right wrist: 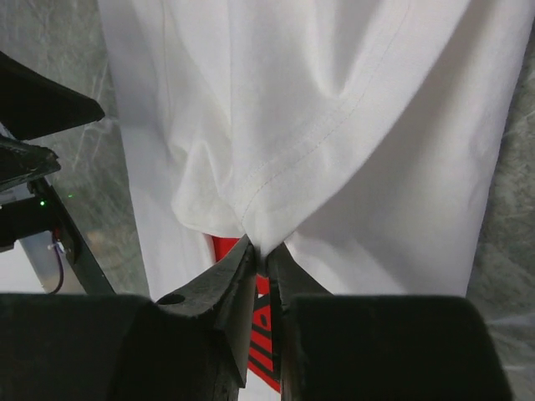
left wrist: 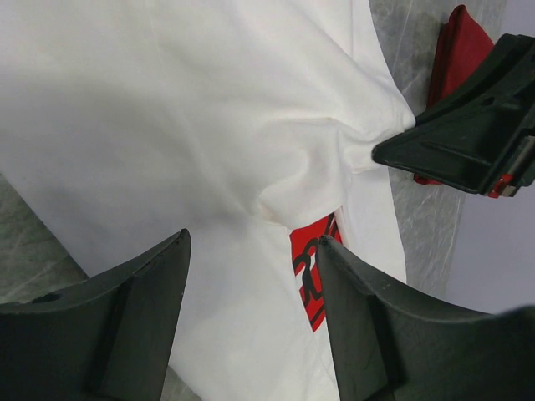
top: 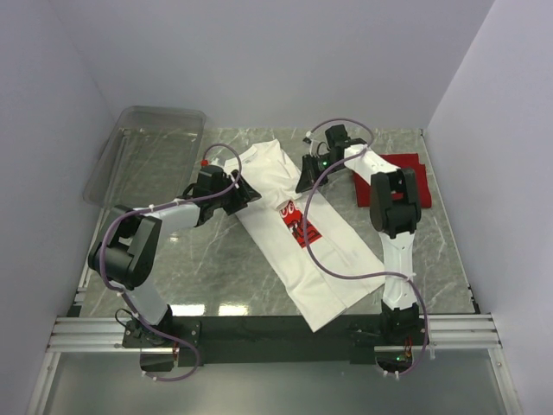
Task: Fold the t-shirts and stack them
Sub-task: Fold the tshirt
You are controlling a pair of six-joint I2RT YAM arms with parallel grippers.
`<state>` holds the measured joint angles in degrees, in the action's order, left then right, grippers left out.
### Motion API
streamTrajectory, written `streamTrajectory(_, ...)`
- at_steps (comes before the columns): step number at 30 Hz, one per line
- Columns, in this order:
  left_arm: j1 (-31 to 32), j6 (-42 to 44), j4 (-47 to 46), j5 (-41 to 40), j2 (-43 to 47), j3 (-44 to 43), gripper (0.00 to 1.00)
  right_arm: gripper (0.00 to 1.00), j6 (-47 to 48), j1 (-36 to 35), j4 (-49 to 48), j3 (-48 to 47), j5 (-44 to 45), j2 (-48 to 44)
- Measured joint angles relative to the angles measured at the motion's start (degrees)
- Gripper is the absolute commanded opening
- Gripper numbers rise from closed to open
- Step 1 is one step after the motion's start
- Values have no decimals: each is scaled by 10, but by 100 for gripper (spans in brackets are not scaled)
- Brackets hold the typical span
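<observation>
The white t-shirt (top: 341, 255) lies diagonally across the marble table, its red chest print (top: 296, 223) facing up. My right gripper (right wrist: 263, 251) is shut on a bunched, stitched edge of the white t-shirt (right wrist: 376, 167) and pulls it into a peak; the same gripper sits at the shirt's upper right edge (top: 304, 183). My left gripper (left wrist: 252, 240) is open over the white cloth (left wrist: 167, 109), with nothing between its fingers, near the shirt's upper left edge (top: 246, 194). The red t-shirt (top: 415, 169) lies folded at the back right, partly hidden by the right arm.
A clear plastic bin (top: 147, 143) stands at the back left corner, partly over the table edge. White walls close in the table on the left, back and right. The two grippers face each other closely across the shirt's upper end.
</observation>
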<state>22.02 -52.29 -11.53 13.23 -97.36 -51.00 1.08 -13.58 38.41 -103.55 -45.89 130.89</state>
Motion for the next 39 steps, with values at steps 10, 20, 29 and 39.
streamTrajectory(10,-2,6,2,0,0,3,68,7,-24,11,36,-12,3,-8)
streamTrajectory(20,-7,14,5,0,0,4,67,54,-24,12,66,-42,105,-7)
streamTrajectory(29,-7,32,38,0,17,4,67,50,36,19,75,6,180,-50)
streamTrajectory(39,18,111,89,-11,183,23,69,54,386,23,108,207,65,-344)
